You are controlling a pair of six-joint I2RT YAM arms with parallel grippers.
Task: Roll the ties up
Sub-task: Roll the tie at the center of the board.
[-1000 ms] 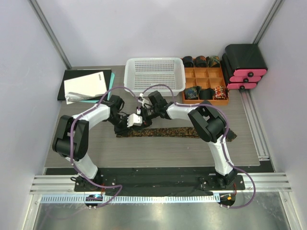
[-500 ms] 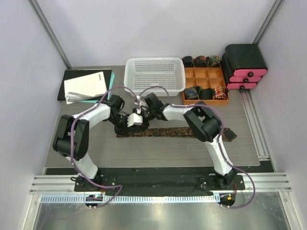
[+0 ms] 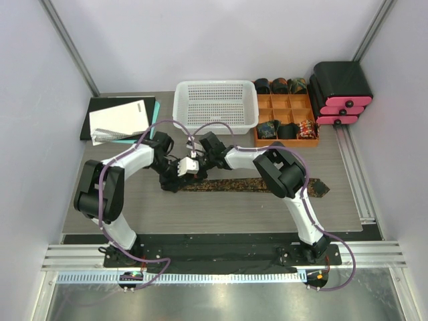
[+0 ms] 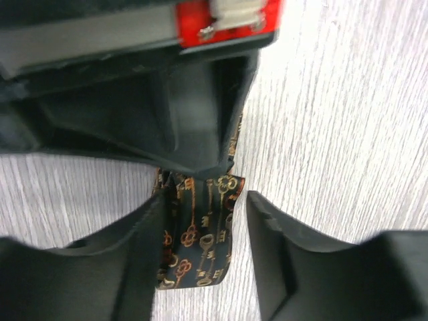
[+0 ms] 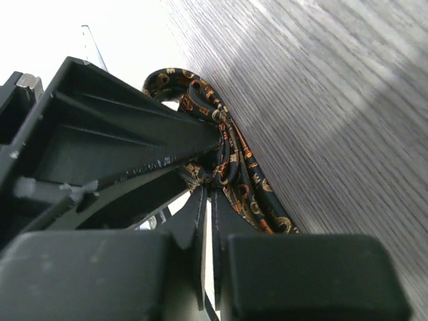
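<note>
A dark tie (image 3: 241,184) with a gold-orange key pattern lies left to right across the table, its wide pointed end (image 3: 319,188) at the right. My right gripper (image 3: 190,167) is shut on the bunched, folded narrow end, which shows in the right wrist view (image 5: 247,180) at the fingertips (image 5: 212,190). My left gripper (image 3: 175,179) is open and straddles that same end (image 4: 200,247). Its left finger (image 4: 127,254) is against the fabric, its right finger (image 4: 281,247) apart from it. The right gripper's body (image 4: 194,134) sits just above.
A white mesh basket (image 3: 215,103) stands behind the grippers. An orange divided tray (image 3: 287,122) at the back right holds several rolled ties. A black and pink box (image 3: 341,90) is beside it. A notebook with papers (image 3: 120,120) lies at the back left.
My right arm has shifted a little to the left and down and only now shut on the tie's narrow end, closing in on the left gripper. The left arm has barely moved.
</note>
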